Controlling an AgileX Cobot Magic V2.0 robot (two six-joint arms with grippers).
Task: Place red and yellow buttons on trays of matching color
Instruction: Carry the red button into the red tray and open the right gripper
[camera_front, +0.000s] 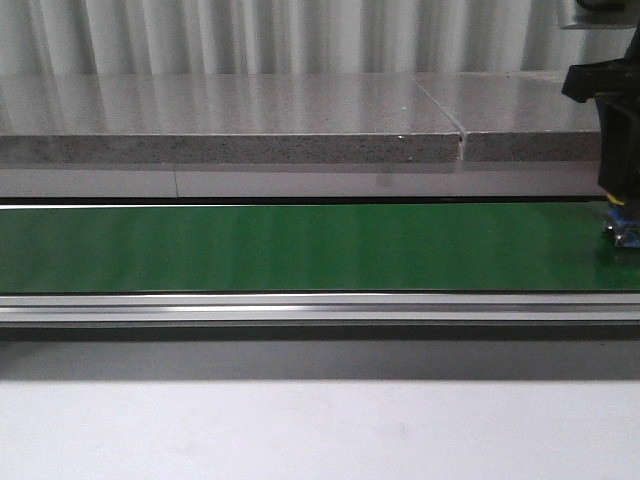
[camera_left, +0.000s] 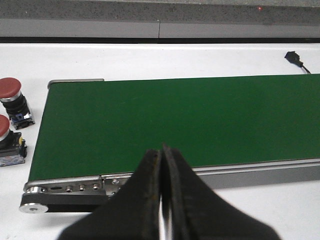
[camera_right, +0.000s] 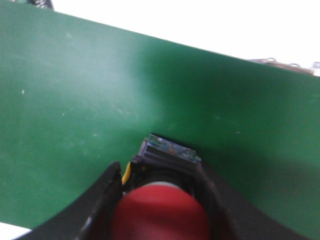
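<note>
**Red button held over the belt, no tray yet in sight**

Front view: the long green conveyor belt (camera_front: 300, 248) runs across the white bench (camera_front: 300, 430), bare along most of its length. At its far right edge the black right hand (camera_front: 622, 225) reaches down, with a small blue-and-grey base just showing beneath it at belt level. No tray appears.

Left wrist view: the left hand (camera_left: 162, 165) hangs with its black fingers pressed together, holding nothing, above the belt's near rail. Two more red mushroom-head push buttons (camera_left: 12, 95) stand on the bench just beside the belt's end, apart from the hand.

Right wrist view: the right hand's fingers (camera_right: 102, 200) flank a red domed push button with a black body (camera_right: 160, 212), evidently gripping it, its base low over or on the green belt; contact cannot be told.

The step in hand looks like the carrying of a red button. The next move likely calls for finding the red tray, which no view shows, and setting the button there.
</note>
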